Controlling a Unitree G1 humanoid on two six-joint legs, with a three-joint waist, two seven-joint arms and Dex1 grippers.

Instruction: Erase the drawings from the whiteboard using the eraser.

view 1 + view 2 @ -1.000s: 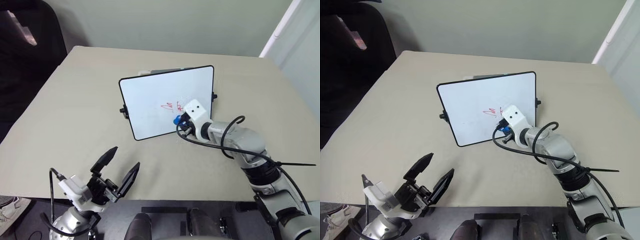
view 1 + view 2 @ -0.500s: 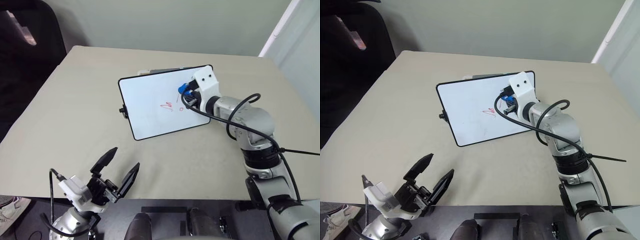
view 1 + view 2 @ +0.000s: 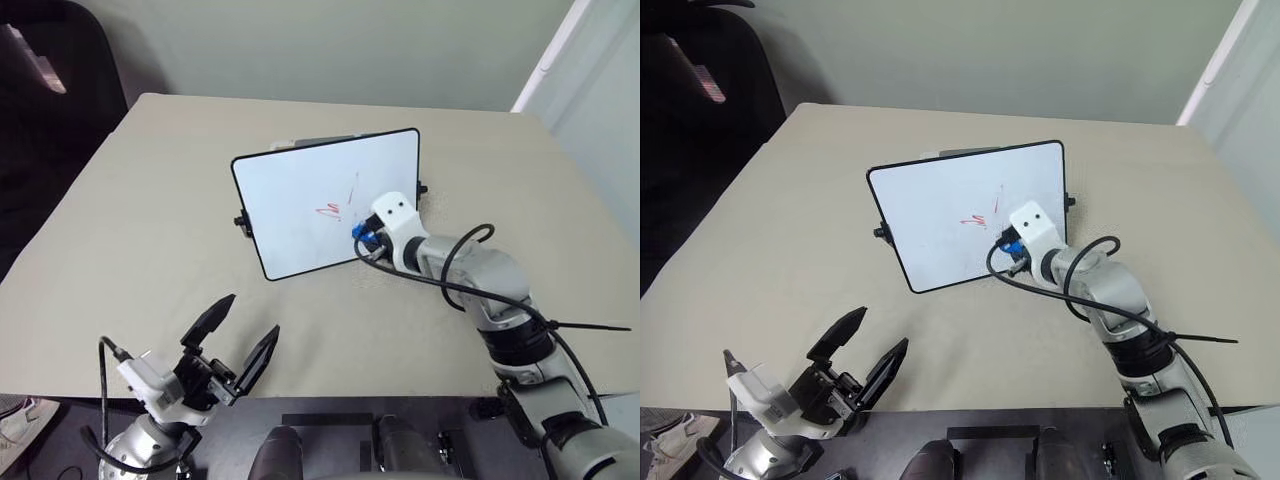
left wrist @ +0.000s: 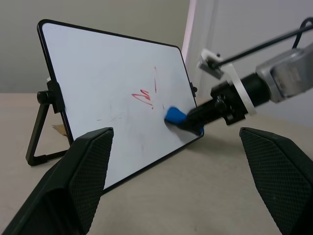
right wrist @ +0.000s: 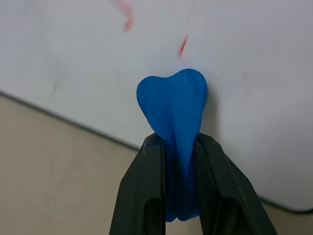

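Your right end effector [image 3: 360, 236] pinches blue eraser [image 5: 173, 105] against whiteboard [image 3: 290, 205] for wiping, just below red drawings [image 3: 330, 210]. Left end effector [image 3: 238, 335] idles open near table's near edge.

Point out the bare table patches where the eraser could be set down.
Bare table lies left of the whiteboard, between it and the left gripper, and behind it. Crowded: the board's lower right corner, where the right gripper holds the eraser.
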